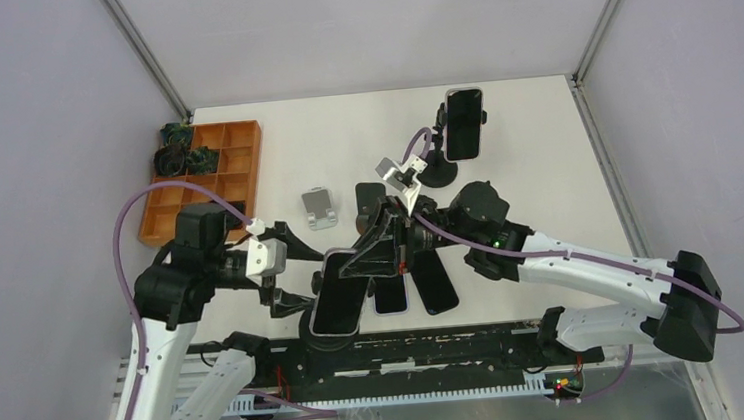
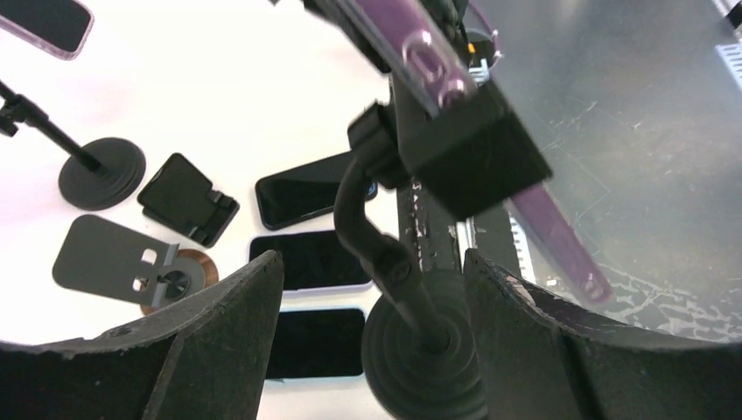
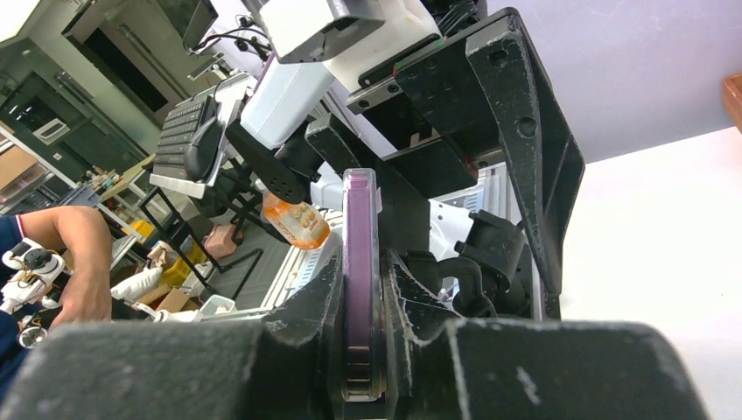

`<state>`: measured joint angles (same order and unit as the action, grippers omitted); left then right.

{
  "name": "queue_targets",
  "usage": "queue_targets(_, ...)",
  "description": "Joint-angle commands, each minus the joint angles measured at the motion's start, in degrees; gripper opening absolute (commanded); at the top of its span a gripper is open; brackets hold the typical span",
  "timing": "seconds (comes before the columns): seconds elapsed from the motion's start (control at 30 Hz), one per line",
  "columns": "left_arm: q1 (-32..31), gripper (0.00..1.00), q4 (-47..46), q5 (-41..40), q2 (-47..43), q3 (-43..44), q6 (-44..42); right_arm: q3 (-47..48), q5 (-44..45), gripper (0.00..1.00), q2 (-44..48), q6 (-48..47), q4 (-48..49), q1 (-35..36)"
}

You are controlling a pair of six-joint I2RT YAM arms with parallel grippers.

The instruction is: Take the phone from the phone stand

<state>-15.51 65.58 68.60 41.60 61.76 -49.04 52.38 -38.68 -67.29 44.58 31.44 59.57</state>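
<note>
A purple-cased phone (image 1: pixel 340 295) sits in the clamp of a black phone stand (image 1: pixel 310 339) at the table's near edge. My right gripper (image 1: pixel 370 255) is shut on the phone's far end. In the right wrist view its fingers (image 3: pixel 306 306) pinch the phone's purple edge (image 3: pixel 360 227). My left gripper (image 1: pixel 298 273) is open at the left of the stand. In the left wrist view its jaws (image 2: pixel 372 262) straddle the stand's stem (image 2: pixel 378 249) above the round base (image 2: pixel 429 372) without touching it. The phone (image 2: pixel 420 52) sits in the clamp (image 2: pixel 468 153) above.
Several dark phones (image 1: pixel 434 283) lie flat right of the stand. A second phone on a tall stand (image 1: pixel 463 123) is at the back. A silver stand (image 1: pixel 320 207) and a black stand (image 1: pixel 369 202) sit mid-table. An orange tray (image 1: pixel 207 173) is back left.
</note>
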Motion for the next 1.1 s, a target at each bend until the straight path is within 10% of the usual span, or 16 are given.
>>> queue_targets(0.0, -0.1, 0.81, -3.3, 7.3, 1.5, 0.0, 5.5, 5.6, 2.4, 0.00, -0.9, 1.8, 14.2, 1.0)
queue_targets(0.37, -0.1, 0.67, -2.2, 8.9, 3.6, -0.6, 2.8, 9.1, 3.7, 0.00, -6.4, -0.3, 16.3, 3.0)
queue_targets(0.57, -0.1, 0.28, 6.2, 7.4, 6.7, 3.2, -7.6, 6.5, 5.2, 0.01, -5.4, -2.0, 16.5, 3.1)
queue_targets(1.07, -0.1, 0.02, 14.0, 6.6, 10.4, 9.1, -15.5, 1.6, -0.3, 0.40, -2.7, -2.8, 8.8, 3.1)
